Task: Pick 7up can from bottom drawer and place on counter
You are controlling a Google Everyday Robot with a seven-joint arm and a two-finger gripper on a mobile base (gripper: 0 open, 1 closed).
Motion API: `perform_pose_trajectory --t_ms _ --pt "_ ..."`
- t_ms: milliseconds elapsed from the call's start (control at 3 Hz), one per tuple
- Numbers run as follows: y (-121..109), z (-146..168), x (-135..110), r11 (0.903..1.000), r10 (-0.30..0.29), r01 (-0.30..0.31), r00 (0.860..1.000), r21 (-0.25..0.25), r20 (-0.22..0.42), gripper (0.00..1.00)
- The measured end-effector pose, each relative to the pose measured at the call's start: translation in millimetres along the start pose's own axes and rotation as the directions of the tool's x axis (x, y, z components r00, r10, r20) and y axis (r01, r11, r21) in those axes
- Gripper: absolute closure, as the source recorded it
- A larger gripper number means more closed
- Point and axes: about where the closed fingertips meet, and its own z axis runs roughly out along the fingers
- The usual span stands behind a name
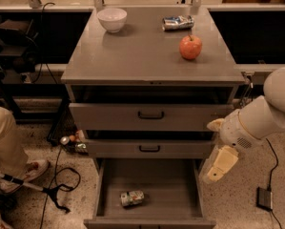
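The 7up can (132, 198) lies on its side on the floor of the open bottom drawer (161, 182), near its front left. The counter (142, 54) is the grey top of the cabinet. My white arm comes in from the right. My gripper (219, 165) hangs down at the arm's end, just outside the bottom drawer's right side. It is above and to the right of the can and holds nothing that I can see.
On the counter stand a white bowl (112, 19), a crushed silver-and-blue can (177, 22) and a red apple (190, 46). The two upper drawers are slightly ajar. A person's leg (8, 137) and cables (61, 185) are at the left. A small black box (265, 198) lies on the floor at the right.
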Motion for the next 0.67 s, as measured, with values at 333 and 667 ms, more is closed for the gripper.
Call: perform_pose_trajectory --t_ms 333,667 --pt "0.0 0.1 0.0 1.0000 0.000 0.000 1.000 0.000 0.000 0.00" --pt "-2.1 28.0 7.9 0.9994 -0.031 0.031 0.999 -0.014 0.018 0.00"
